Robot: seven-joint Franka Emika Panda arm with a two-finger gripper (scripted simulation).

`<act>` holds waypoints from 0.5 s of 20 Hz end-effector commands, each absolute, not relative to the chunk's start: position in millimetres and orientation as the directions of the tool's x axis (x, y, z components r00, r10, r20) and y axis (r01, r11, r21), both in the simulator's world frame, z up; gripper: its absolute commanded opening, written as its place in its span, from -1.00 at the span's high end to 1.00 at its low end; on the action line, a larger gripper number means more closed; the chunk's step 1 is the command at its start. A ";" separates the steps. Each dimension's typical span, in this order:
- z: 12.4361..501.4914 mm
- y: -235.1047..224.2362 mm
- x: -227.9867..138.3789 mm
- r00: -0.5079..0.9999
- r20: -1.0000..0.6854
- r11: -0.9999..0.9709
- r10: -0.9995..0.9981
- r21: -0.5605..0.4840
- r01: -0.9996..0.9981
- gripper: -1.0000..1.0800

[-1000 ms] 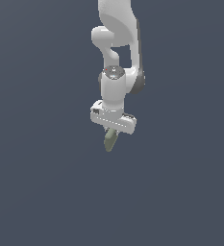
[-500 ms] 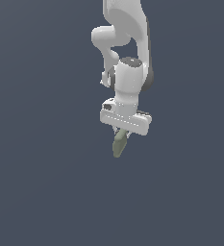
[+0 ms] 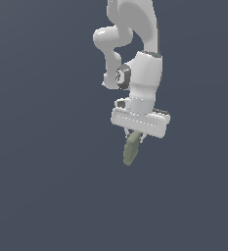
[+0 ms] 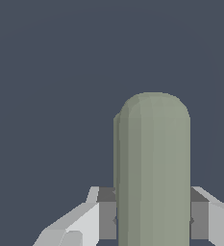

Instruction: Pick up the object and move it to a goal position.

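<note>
Clamped between the fingers of the gripper: the rod, held by its upper end. Hangs straight below the palm, long axis nearly in line with the fingers, tipped slightly toward the exterior view's left. Matte olive-green, smooth, rounded ends. White, hard-edged gripper body; grey pads pressed on both flanks of the rod. No goal marker visible.

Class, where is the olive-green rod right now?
The olive-green rod hangs from the gripper, clamped between its fingers, just right of centre in the exterior view, its free end pointing down and slightly toward that view's left.
</note>
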State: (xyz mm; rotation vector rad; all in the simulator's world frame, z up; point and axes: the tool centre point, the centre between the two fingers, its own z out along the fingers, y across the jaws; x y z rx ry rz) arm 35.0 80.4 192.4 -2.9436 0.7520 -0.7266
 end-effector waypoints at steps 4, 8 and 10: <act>212.7 97.6 48.6 0.729 0.500 -0.876 -0.468 -0.153 -0.458 1.00; 227.2 109.5 57.3 0.693 0.544 -0.870 -0.474 -0.170 -0.462 1.00; 234.6 115.5 61.4 0.674 0.565 -0.868 -0.476 -0.178 -0.464 1.00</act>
